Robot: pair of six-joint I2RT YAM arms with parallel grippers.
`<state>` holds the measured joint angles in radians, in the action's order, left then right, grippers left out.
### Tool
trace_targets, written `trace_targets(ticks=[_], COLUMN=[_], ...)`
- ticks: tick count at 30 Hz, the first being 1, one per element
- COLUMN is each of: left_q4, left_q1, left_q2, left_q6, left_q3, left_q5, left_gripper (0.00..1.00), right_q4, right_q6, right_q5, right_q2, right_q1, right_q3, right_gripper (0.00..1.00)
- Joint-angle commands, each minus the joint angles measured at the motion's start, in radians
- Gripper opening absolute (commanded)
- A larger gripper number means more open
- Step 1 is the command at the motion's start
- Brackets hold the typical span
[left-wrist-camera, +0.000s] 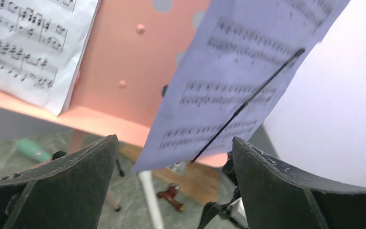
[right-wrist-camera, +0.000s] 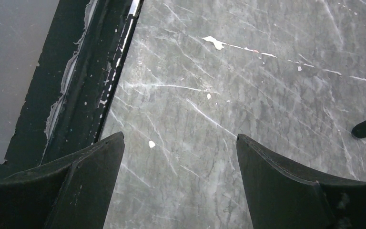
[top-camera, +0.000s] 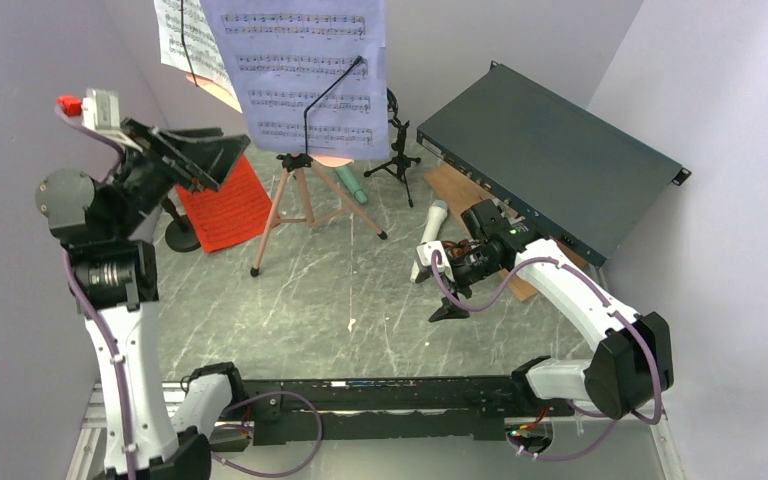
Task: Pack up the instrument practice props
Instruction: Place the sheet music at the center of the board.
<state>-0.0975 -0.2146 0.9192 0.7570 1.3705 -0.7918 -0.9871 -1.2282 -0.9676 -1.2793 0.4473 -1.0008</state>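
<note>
Left gripper (left-wrist-camera: 174, 143): gaping wide, gripping nothing, hovering just before the lavender sheet (left-wrist-camera: 219, 109), which is sitting on the pink stand (left-wrist-camera: 114, 62) at the table's far side. Right gripper (right-wrist-camera: 181, 138): spreading wide, empty, hanging over the table (right-wrist-camera: 267, 71) near the white microphone (top-camera: 430, 235).
</note>
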Motion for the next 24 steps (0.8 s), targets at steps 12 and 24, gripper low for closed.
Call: trace_targets(ticks=[12, 24], left_q4=[0.383, 0.429], left_q1=[0.025, 0.106], left_q2=[0.199, 0.279], left_q6=[0.408, 0.376], left_q3=[0.123, 0.189], left_q5=[-0.152, -0.218], left_gripper=[0.87, 0.51], right_q4=[-0.004, -0.001], right_q6=[-0.031, -0.027], right_q5=[-0.045, -0.045], right_q2=[-0.008, -0.015], right_q1=[-0.001, -0.002], right_q3=[-0.016, -0.016], right_gripper=[0.9, 0.9])
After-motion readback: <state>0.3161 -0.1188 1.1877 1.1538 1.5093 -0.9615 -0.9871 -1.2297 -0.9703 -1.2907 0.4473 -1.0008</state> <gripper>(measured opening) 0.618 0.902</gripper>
